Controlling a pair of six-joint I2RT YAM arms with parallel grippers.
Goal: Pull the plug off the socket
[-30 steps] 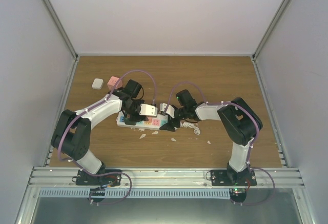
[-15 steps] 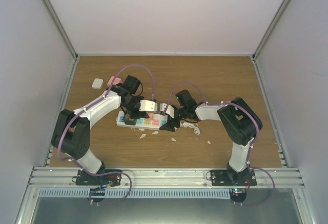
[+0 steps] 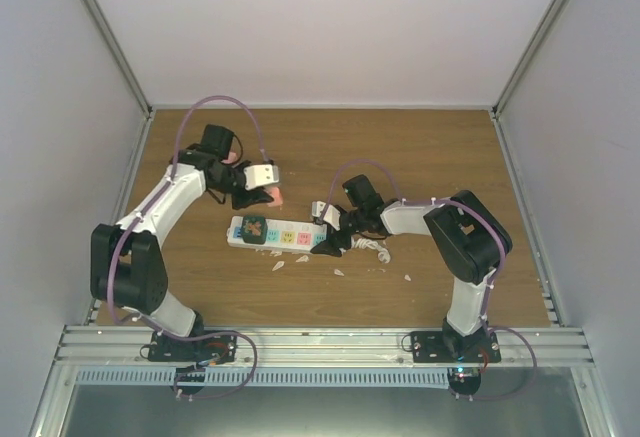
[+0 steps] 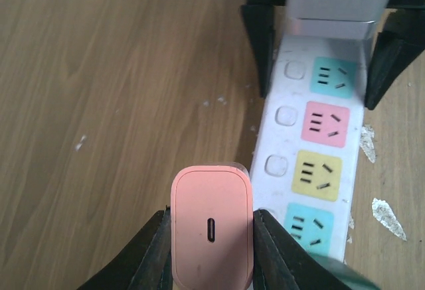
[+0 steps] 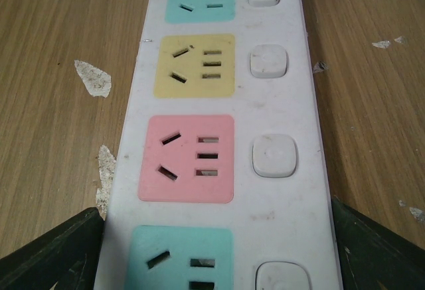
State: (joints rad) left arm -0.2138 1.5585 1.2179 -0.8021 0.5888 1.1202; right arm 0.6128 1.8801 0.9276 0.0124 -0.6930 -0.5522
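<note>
The white power strip lies on the wooden table, with blue, pink and yellow outlets showing in the left wrist view and the right wrist view. My left gripper is shut on a pink plug, held free above the table just beyond the strip's left half; both black fingers press its sides. My right gripper is shut on the strip's right end, its fingers pressed against both long edges. A dark green square sits on the strip's left end.
A small white adapter lies at the far left, with a pink block partly hidden behind the left arm. The strip's short white cord is bunched at its right end. White scraps litter the wood near the strip.
My left gripper has lifted off the strip and swung up and to the left with the pink plug. The right gripper and the strip have stayed in place.
</note>
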